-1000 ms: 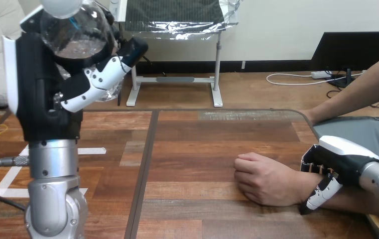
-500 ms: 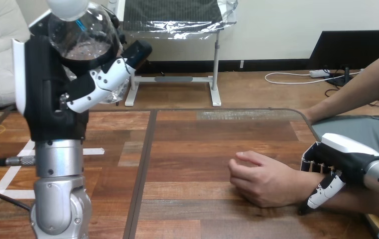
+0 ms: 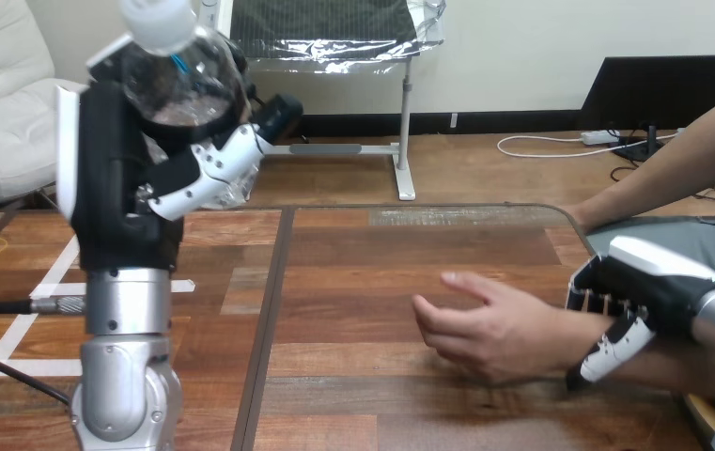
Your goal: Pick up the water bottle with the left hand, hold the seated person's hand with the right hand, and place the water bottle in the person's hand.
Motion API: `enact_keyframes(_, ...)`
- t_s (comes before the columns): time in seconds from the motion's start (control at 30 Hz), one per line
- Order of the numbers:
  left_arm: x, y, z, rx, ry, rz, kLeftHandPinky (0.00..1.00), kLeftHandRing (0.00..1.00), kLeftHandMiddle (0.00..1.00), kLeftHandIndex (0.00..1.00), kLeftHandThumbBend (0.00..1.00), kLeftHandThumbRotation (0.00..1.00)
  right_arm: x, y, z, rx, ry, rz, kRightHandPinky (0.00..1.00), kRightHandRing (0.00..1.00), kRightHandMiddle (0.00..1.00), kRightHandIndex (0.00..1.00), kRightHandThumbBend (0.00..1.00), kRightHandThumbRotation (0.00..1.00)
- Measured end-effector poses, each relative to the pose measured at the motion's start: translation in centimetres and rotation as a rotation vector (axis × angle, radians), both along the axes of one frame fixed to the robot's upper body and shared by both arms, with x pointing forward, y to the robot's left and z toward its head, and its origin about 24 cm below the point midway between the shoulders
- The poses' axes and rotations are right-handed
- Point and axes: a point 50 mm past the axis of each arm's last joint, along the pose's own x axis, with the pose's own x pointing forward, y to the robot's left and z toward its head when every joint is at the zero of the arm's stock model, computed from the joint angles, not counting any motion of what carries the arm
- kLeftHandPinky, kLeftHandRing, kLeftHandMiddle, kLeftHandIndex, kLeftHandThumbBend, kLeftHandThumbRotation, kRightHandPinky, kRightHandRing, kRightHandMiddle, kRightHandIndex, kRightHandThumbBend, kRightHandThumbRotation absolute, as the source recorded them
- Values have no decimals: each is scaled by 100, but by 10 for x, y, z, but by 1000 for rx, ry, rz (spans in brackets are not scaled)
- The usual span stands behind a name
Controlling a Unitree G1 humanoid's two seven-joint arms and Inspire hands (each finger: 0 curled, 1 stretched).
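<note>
wooden plank surface (image 3: pixel 381 244) with a dark seam down its middle has the person's hand (image 3: pixel 485 329) low over it, right of centre, loosely open. clear plastic water bottle with a white cap (image 3: pixel 184 75), some water inside, is raised above the surface's left side, upright in the robot's left hand (image 3: pixel 123 188), whose black-and-white fingers (image 3: pixel 212 174) curl round its body. right hand (image 3: pixel 649 287) sits on the person's wrist (image 3: pixel 569 340), fingers and thumb closed round it.
</note>
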Motion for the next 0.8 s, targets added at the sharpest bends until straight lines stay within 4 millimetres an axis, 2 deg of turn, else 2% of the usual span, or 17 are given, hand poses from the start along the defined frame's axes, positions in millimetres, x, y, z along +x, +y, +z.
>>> enact_keyframes(0.8,7,-7,-10,-34,44,-37,23,30,36,37,49,0,5,7,29,54,-95,34,26,31,37,40,92,9)
